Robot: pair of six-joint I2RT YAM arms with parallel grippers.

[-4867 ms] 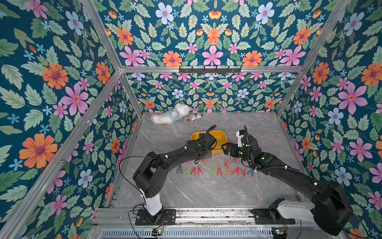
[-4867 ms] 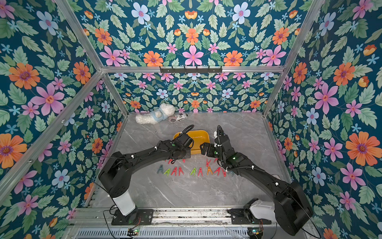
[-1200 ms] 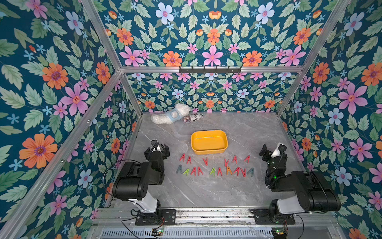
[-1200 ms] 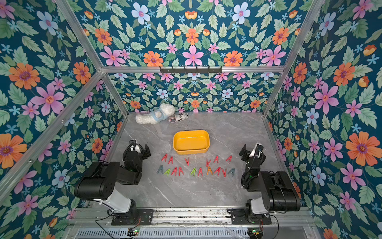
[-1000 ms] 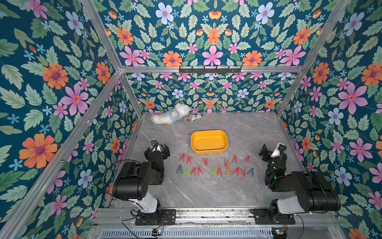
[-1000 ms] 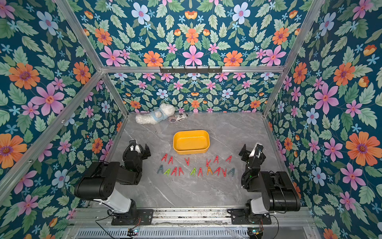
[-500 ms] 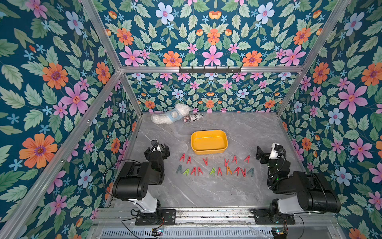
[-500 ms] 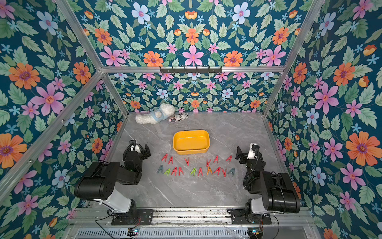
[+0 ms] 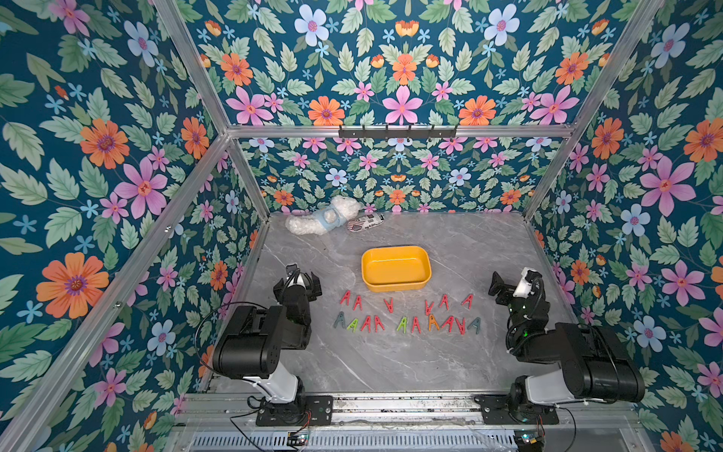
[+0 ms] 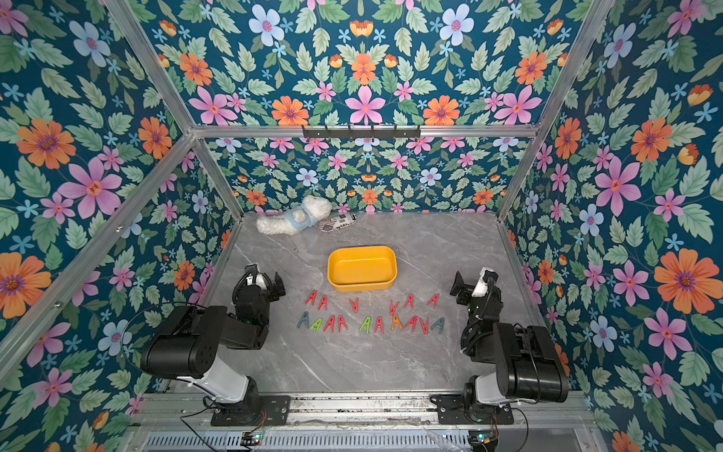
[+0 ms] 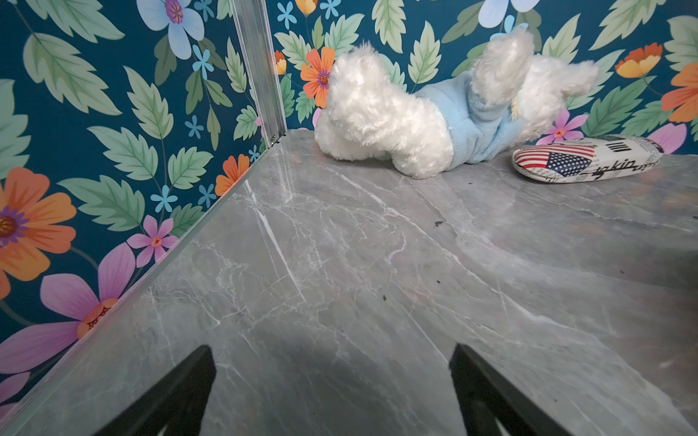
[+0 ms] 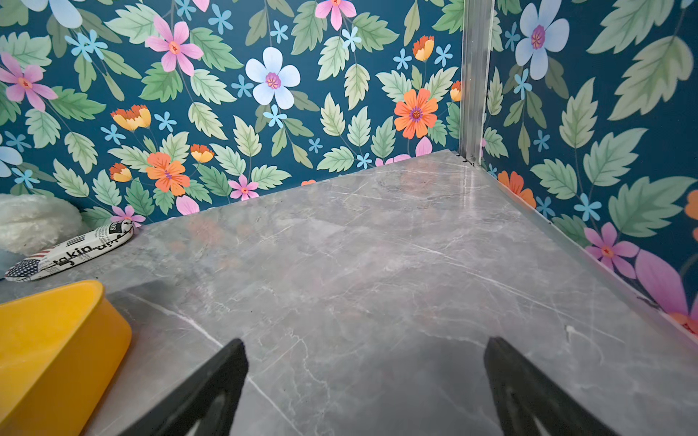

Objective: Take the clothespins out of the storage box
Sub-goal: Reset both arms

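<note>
The clothespins [image 9: 403, 325] lie in two rows on the grey worktop [image 9: 391, 364], just in front of the yellow storage box [image 9: 395, 286] and outside it. The left tool [image 9: 300, 277] and right tool [image 9: 512, 282] flank the rows, well apart from them, both spread wide and gripping nothing.

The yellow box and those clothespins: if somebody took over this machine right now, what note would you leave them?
Left gripper: open, empty, arm folded by its base.
Right gripper: open, empty, arm folded by its base.
Yellow storage box: looks empty in both top views.
Clothespins: in two rows on the tabletop, just in front of the box and apart from it.
Done: every visible pin is out.
Left: apparently nothing; just check the box.
</note>
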